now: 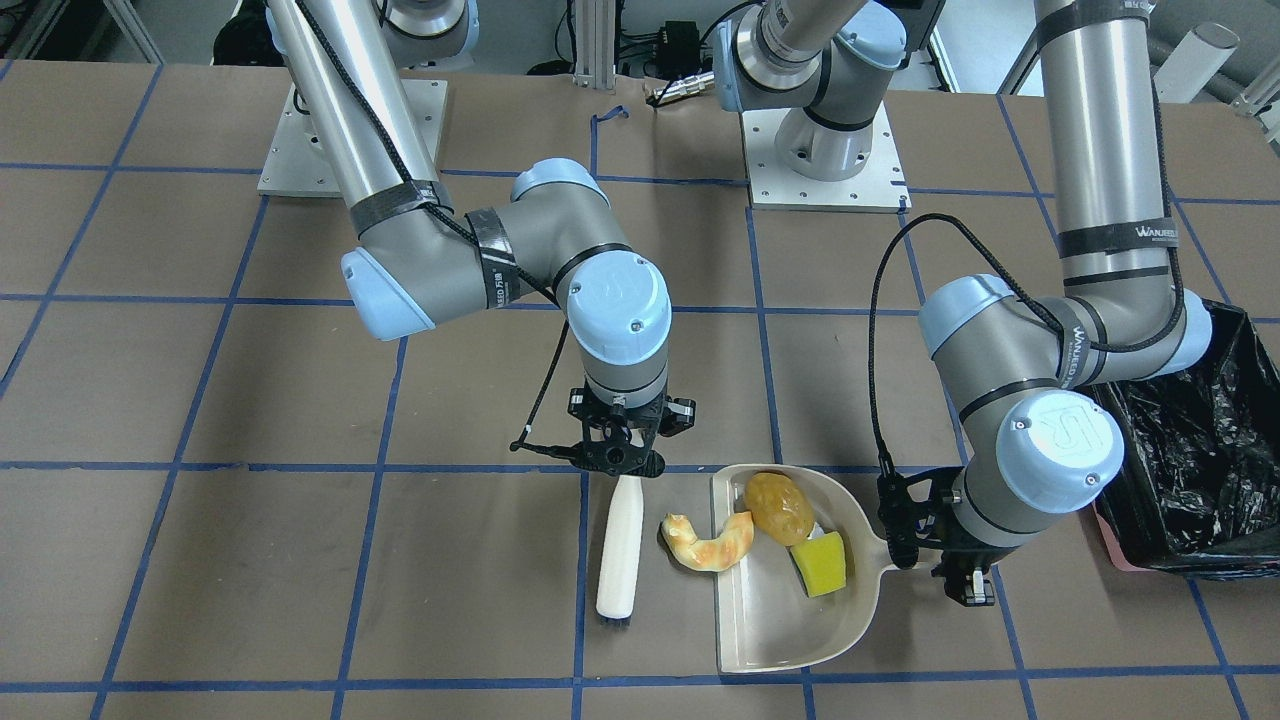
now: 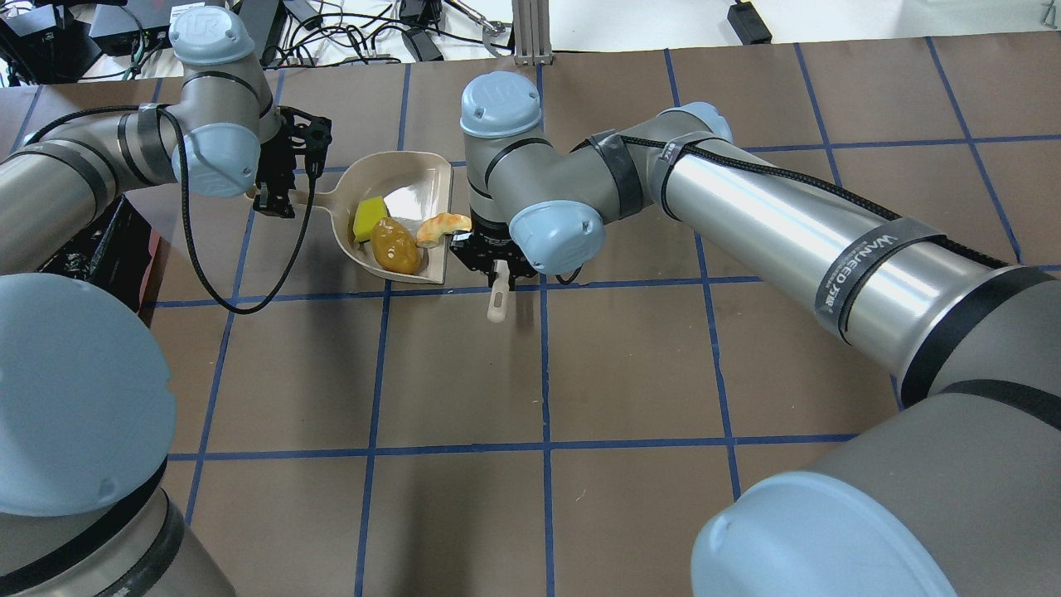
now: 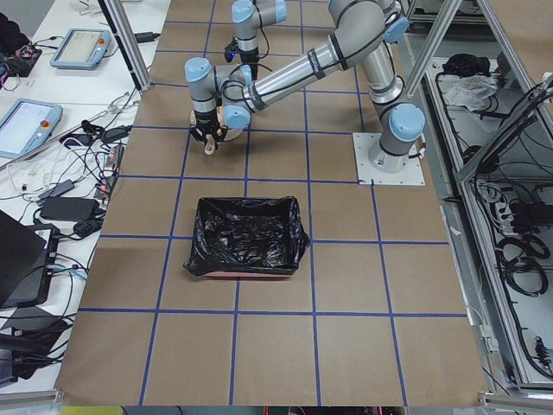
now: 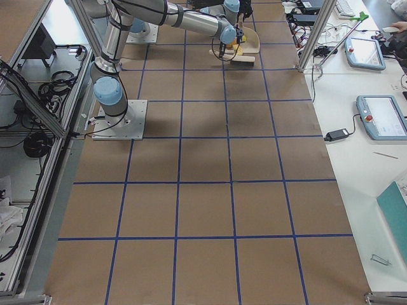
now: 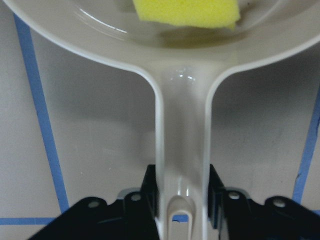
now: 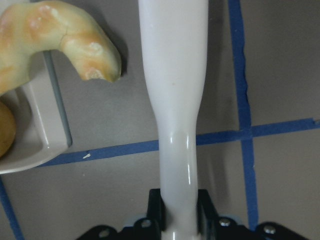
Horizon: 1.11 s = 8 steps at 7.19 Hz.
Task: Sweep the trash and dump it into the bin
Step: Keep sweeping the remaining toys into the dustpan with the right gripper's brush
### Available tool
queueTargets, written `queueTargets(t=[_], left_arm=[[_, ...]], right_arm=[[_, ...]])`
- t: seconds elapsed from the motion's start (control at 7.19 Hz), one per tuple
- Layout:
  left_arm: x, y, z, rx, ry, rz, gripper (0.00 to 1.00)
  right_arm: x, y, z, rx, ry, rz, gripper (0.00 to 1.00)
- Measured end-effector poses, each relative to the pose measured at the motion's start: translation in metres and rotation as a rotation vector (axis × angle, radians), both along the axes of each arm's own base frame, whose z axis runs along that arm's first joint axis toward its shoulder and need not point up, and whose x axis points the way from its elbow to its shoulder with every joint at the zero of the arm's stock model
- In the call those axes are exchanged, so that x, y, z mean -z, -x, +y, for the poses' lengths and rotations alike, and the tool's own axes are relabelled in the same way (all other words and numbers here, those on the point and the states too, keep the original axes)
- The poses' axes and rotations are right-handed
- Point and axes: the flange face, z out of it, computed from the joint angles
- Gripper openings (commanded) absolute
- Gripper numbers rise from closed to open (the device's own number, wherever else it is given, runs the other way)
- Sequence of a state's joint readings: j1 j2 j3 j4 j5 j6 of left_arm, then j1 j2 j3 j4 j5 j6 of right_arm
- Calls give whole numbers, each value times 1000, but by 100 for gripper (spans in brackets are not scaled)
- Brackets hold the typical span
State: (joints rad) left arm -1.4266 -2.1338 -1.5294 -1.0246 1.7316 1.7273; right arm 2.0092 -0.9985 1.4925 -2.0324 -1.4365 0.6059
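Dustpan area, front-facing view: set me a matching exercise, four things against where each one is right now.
1 potato lump
2 sponge piece
3 croissant piece
4 brush

A across the dustpan open lip, half in, half out
B in the pan, next to the handle's root
C outside the pan, gripped by the right gripper
D in the pan, by its robot-side wall

Pairs: 1-D, 2-B, 3-A, 4-C
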Motion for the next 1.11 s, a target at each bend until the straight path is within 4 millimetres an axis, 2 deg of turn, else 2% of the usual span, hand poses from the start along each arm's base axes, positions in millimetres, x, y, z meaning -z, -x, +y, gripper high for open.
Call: queueTargets(t=[0.28,0.7,1.11], left_arm=[[0,0,0,0,0,0,26],[1,0,0,0,-3,0,26],[1,0,0,0,-3,0,26]], right_arm=[[-7,-22,8,71,-4,-77,0],[-6,-61,34,84,-21,-99,0],[-27,-82,33,152,-30,-162,0]])
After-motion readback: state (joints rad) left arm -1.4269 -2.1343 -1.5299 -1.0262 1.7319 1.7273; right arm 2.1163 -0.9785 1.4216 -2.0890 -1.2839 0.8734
